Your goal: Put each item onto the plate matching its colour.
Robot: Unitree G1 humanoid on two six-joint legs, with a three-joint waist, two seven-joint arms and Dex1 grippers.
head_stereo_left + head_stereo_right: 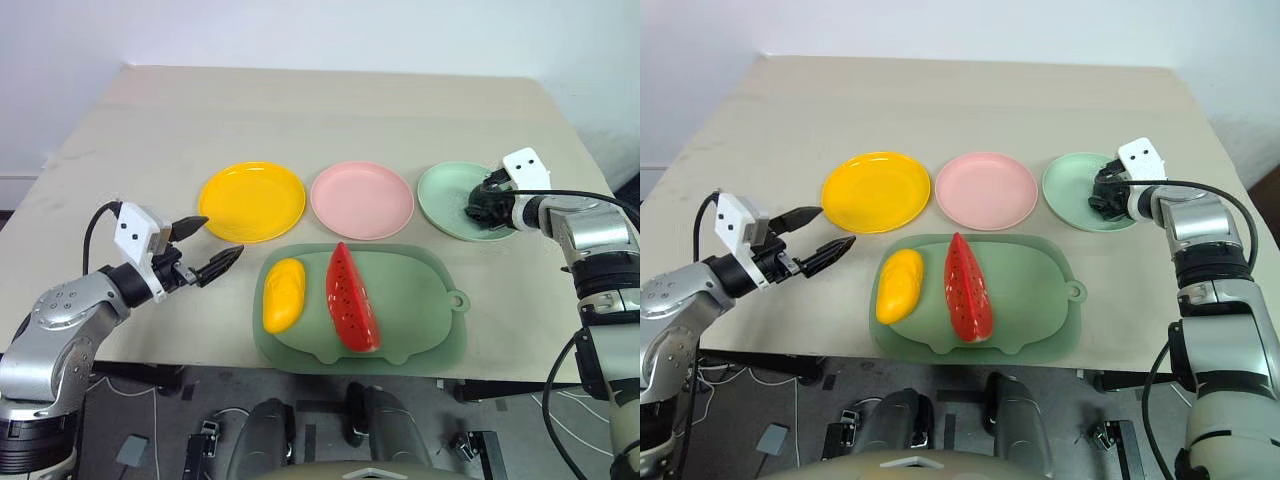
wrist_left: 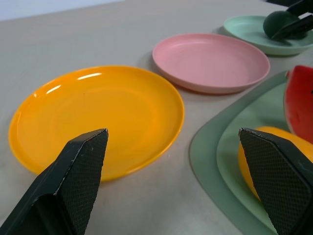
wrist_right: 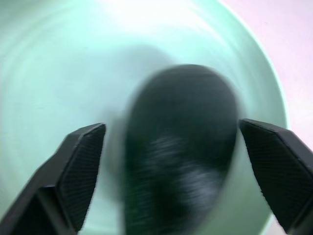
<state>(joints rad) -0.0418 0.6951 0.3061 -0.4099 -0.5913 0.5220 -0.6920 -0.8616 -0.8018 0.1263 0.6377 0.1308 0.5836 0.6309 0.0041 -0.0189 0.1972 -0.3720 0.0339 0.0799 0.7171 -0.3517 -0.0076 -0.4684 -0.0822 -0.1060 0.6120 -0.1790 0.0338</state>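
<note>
Letting go of the avocado (image 3: pixel 181 147) on the green plate (image 1: pixel 445 195), the right gripper (image 3: pixel 173 161) is spread wide and should next fetch the watermelon (image 1: pixel 352 297) on the pig-shaped board.

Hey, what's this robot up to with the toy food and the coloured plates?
It is sorting toy food onto plates by colour. The right gripper is open over the light green plate, with the avocado lying on the plate between its fingers. The mango and watermelon slice lie on the pig-shaped board. The yellow plate and pink plate are empty. The left gripper hovers open near the yellow plate.
</note>
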